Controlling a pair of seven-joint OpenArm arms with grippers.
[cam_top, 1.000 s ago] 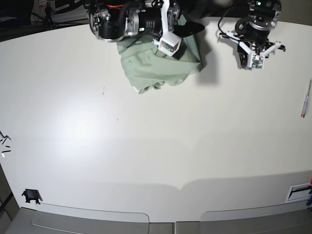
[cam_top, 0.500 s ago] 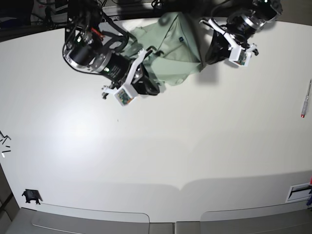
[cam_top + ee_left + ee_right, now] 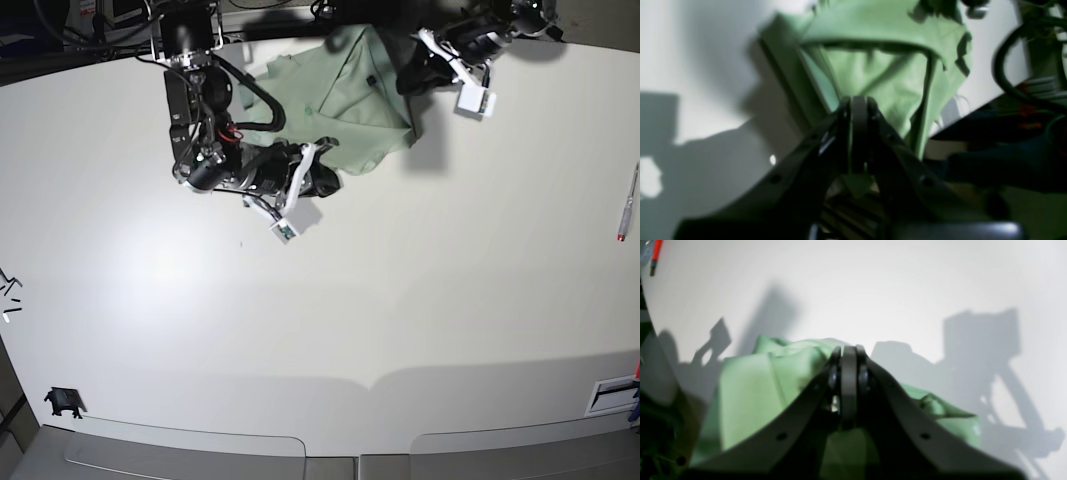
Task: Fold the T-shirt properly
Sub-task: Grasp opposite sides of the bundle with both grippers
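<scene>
The pale mint-green short-sleeved cloth T-shirt (image 3: 350,105) is lying bunched and creased at the far edge of the smooth off-white matte tabletop (image 3: 400,300), with part of it drooping over that edge. In the base view a small dark neck label is showing on it near the top, and soft folds are running diagonally down toward its near corner. The fabric is looking thin and limp, with a hem standing up as a dark curved line in the left wrist view.

The left gripper (image 3: 858,110) is sitting at the shirt's far corner with its black plastic fingers (image 3: 873,113) pressed together, and a sliver of green cloth is showing pinched between them. The right gripper (image 3: 848,356) is at the shirt's near edge, its dark fingers (image 3: 835,356) likewise drawn together over the bunched fabric; whether cloth is actually caught between them cannot be told from these views.

Compared with half a second ago, the right arm is sitting further to the right and lower in the base view, closer in against the shirt's near corner, and its white camera block is now pointing down. The left arm is now reaching further back, above the table's far edge. The shirt is keeping much the same crumpled outline.

A slim red-tipped pen (image 3: 627,205) is lying well apart, by the table's right edge.
</scene>
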